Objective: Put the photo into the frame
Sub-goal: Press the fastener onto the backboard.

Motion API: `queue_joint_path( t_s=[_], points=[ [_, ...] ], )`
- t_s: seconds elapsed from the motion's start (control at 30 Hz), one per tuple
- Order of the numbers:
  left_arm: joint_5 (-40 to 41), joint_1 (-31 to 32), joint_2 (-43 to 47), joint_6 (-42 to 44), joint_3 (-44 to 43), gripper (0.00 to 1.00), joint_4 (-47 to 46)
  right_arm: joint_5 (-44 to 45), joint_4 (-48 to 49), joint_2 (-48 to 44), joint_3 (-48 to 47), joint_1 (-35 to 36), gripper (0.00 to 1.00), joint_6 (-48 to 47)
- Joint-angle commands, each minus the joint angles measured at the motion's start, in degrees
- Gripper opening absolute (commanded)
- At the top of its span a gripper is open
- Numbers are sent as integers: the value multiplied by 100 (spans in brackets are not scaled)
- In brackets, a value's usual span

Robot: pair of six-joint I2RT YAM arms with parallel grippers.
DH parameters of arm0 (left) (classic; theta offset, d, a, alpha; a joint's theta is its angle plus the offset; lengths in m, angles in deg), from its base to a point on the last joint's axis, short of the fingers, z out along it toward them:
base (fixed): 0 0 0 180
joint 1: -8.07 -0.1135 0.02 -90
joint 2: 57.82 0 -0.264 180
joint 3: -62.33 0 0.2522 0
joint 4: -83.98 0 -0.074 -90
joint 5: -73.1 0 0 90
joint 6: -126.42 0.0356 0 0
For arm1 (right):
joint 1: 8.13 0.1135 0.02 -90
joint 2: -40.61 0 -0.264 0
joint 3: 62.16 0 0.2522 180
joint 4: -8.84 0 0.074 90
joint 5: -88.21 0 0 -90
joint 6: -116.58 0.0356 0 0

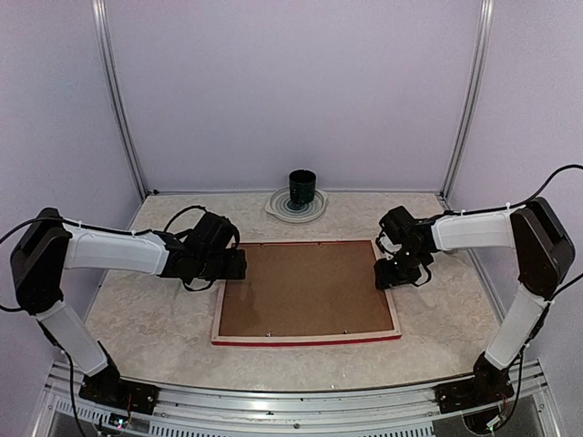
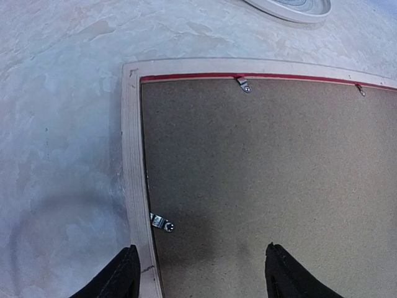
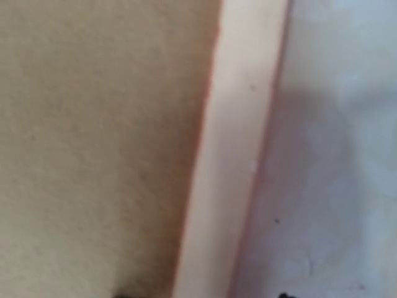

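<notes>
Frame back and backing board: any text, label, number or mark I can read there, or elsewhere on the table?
None readable.
The frame, seen from its wood back, the backing board, the metal clips, the cup and the plate show no lettering.
The right wrist view is too blurred to tell.

The frame (image 1: 306,336) is lying face down in the middle of the table (image 1: 146,319), with its pale wood back facing up and its red edge showing along the near side. A brown backing board (image 1: 305,289) is sitting inside it, filling the opening. The left gripper (image 1: 235,265) is reaching in over the frame's far left corner. The right gripper (image 1: 386,273) is hanging over the right rim, toward its far end. Their jaws are too small here to tell how they are standing. Past the frame's far side, a dark cup (image 1: 302,188) is standing on a pale ringed plate (image 1: 317,209).
</notes>
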Motion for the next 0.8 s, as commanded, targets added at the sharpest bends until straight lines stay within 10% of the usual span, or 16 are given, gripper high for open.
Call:
queue_joint_path(
  t_s=[0.0,0.77],
  points=[
    [547,65,-171,76,21,73,246,182,-139,249,-32,132,54,-32],
    [423,-478,-1045,238,-266,71,-15,226,-104,178,31,133,50,-141]
  ],
)
